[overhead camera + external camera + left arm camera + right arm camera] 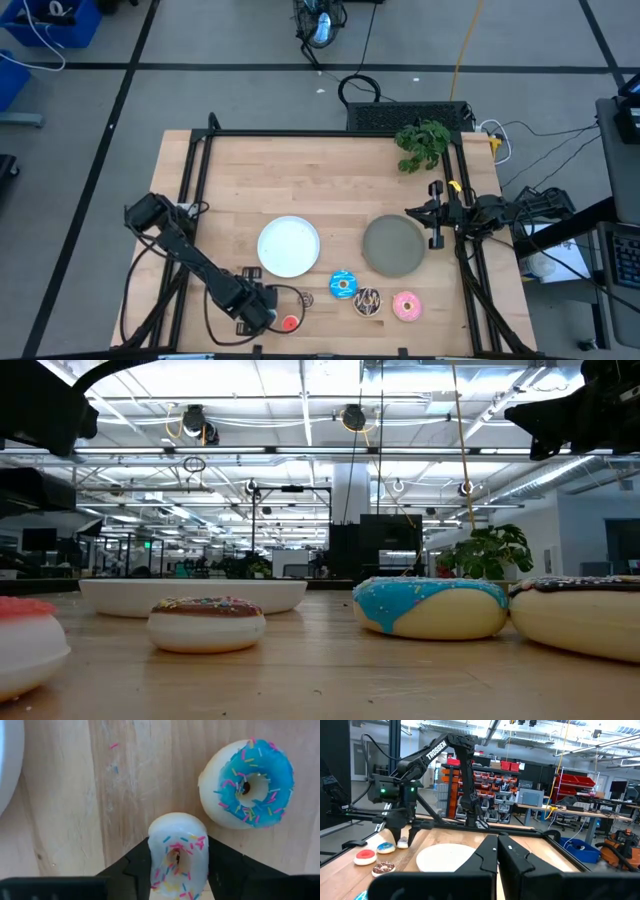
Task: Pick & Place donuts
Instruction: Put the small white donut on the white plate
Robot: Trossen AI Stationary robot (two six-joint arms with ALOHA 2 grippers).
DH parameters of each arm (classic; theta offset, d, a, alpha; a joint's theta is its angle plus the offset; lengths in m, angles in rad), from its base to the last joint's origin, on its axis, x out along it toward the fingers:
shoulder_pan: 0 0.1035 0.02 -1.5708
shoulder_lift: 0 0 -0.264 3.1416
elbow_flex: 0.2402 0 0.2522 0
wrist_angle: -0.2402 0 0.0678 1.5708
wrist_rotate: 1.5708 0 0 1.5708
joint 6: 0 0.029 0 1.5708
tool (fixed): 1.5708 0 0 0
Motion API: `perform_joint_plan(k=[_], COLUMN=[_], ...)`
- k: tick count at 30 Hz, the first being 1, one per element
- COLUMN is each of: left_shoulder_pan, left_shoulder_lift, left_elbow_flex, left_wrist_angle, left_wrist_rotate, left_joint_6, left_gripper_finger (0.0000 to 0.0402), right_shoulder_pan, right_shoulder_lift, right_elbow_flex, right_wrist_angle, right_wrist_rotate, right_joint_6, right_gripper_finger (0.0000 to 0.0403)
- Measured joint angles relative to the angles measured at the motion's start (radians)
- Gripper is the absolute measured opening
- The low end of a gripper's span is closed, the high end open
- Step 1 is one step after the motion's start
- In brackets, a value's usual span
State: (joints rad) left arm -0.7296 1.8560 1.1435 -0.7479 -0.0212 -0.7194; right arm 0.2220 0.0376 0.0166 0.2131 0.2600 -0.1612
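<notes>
My left gripper (179,845) points down near the table's front left, shut on a small white donut (177,832) with pink sprinkles. Beside it lies a small blue donut (250,782). The right wrist view also shows a small red donut (365,856) and a small brown donut (383,868) flat on the wood. Three larger donuts lie in a row near the front edge: blue (343,285), chocolate (367,301) and pink (407,306). My right gripper (497,847) waits shut at the table's right edge, holding nothing. My left gripper pinches the small white donut between its two fingers, one on each opposite outer side (152,851). The fingers come from above, pointing down. The donut lies flat with its icing up and looks narrowed between the fingers. It sits at table level.
A white plate (290,245) and a grey plate (393,245) lie mid-table. A green plant (423,143) stands at the far right corner. A black frame (330,133) runs along the table's edges. Bare wood stretches across the table's far half.
</notes>
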Motion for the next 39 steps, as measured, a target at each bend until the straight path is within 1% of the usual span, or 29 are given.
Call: perform_joint_plan(k=[12, 19, 23, 39], left_shoulder_pan=[0.015, 0.042, 0.051, 0.057], left_shoulder_lift=[-0.143, -0.236, -0.275, -0.285], left_elbow_flex=[0.001, 0.004, 0.004, 0.004], left_wrist_angle=[-0.073, -0.073, -0.075, -0.088], left_wrist_rotate=[-0.032, -0.032, -0.056, -0.057], left_joint_6=[-0.032, -0.039, -0.040, -0.046], left_gripper_finger=[0.0203, 0.0203, 0.0203, 0.0202], right_shoulder_pan=[0.000, 0.000, 0.000, 0.000], right_shoulder_lift=[0.000, 0.000, 0.000, 0.000], right_elbow_flex=[0.000, 0.000, 0.000, 0.000], right_wrist_angle=[0.000, 0.000, 0.000, 0.000], right_wrist_rotate=[0.000, 0.000, 0.000, 0.000], right_joint_6=[0.000, 0.000, 0.000, 0.000], right_gripper_finger=[0.0000, 0.0000, 0.0000, 0.0000])
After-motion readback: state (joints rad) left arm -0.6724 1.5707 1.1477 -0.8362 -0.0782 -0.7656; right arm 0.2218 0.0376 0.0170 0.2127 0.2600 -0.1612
